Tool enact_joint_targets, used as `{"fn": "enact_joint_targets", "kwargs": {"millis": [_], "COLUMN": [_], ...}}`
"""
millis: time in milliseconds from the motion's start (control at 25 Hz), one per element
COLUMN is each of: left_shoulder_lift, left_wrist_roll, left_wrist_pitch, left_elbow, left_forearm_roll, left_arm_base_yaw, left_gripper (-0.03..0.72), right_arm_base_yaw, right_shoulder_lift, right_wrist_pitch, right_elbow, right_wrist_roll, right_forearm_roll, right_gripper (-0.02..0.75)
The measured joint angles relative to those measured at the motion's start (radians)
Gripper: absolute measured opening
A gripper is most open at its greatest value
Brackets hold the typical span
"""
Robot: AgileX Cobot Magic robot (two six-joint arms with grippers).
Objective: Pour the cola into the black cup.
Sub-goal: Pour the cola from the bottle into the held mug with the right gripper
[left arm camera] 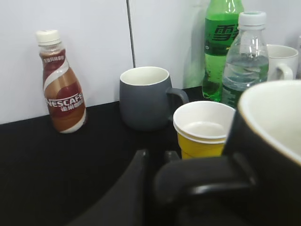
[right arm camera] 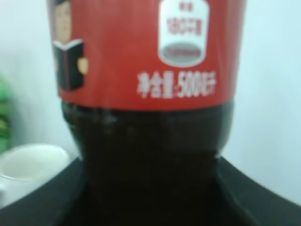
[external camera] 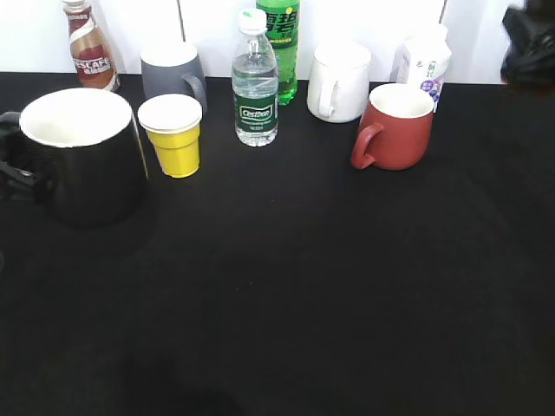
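Observation:
The black cup, glossy with a white inside, is held up above the table's left. My left gripper is at its side handle and looks shut on it. In the left wrist view the handle lies against the nearly closed fingers, with the cup's wall to the right. The cola, a bottle with a red label over dark liquid, fills the right wrist view, and my right gripper is shut on its dark body. In the exterior view only a dark shape, probably the right gripper, shows at the top right corner, and the cola is hidden there.
Along the back stand a Nescafe bottle, a grey mug, a yellow paper cup, a water bottle, a green soda bottle, a white mug, a red mug and a white carton.

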Motion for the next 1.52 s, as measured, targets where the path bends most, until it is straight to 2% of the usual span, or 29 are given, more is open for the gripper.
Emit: {"fn": "enact_joint_targets", "kwargs": {"millis": [80, 160, 280, 360, 480, 640, 760, 960, 1080, 1520], "left_shoulder_lift": [0.000, 0.000, 0.000, 0.000, 0.000, 0.000, 0.000, 0.000, 0.000, 0.000], "left_wrist_roll": [-0.013, -0.015, -0.016, -0.017, -0.039, -0.042, -0.046, -0.090, -0.090, -0.091], "left_wrist_pitch": [-0.002, -0.002, -0.002, -0.002, -0.002, -0.003, -0.003, -0.002, -0.002, -0.002], "left_elbow": [0.000, 0.000, 0.000, 0.000, 0.000, 0.000, 0.000, 0.000, 0.000, 0.000], "left_forearm_roll": [0.020, 0.038, 0.039, 0.040, 0.043, 0.043, 0.047, 0.151, 0.164, 0.166], "left_arm_base_yaw": [-0.031, -0.075, -0.123, -0.140, -0.152, -0.155, -0.155, -0.155, -0.155, -0.155], "left_gripper": [0.059, 0.059, 0.059, 0.059, 0.059, 0.059, 0.059, 0.059, 0.059, 0.059], "right_arm_base_yaw": [0.007, 0.065, 0.254, 0.373, 0.460, 0.473, 0.473, 0.473, 0.473, 0.473], "right_shoulder_lift": [-0.048, -0.067, -0.071, -0.071, -0.048, 0.038, 0.071, 0.071, 0.071, 0.071], "right_wrist_pitch": [-0.001, 0.000, 0.059, 0.090, 0.131, 0.134, 0.128, 0.108, 0.102, 0.058], "right_elbow": [0.013, 0.013, 0.013, 0.013, -0.033, -0.092, -0.094, -0.099, -0.099, -0.099], "right_wrist_roll": [0.008, 0.017, -0.005, -0.112, -0.217, -0.318, -0.496, -0.792, -0.950, -1.290], "right_forearm_roll": [-0.108, -0.129, -0.137, -0.137, -0.141, -0.185, -0.202, -0.204, -0.204, -0.149], "right_gripper": [0.393, 0.387, 0.387, 0.386, 0.383, 0.383, 0.383, 0.382, 0.382, 0.381]}}
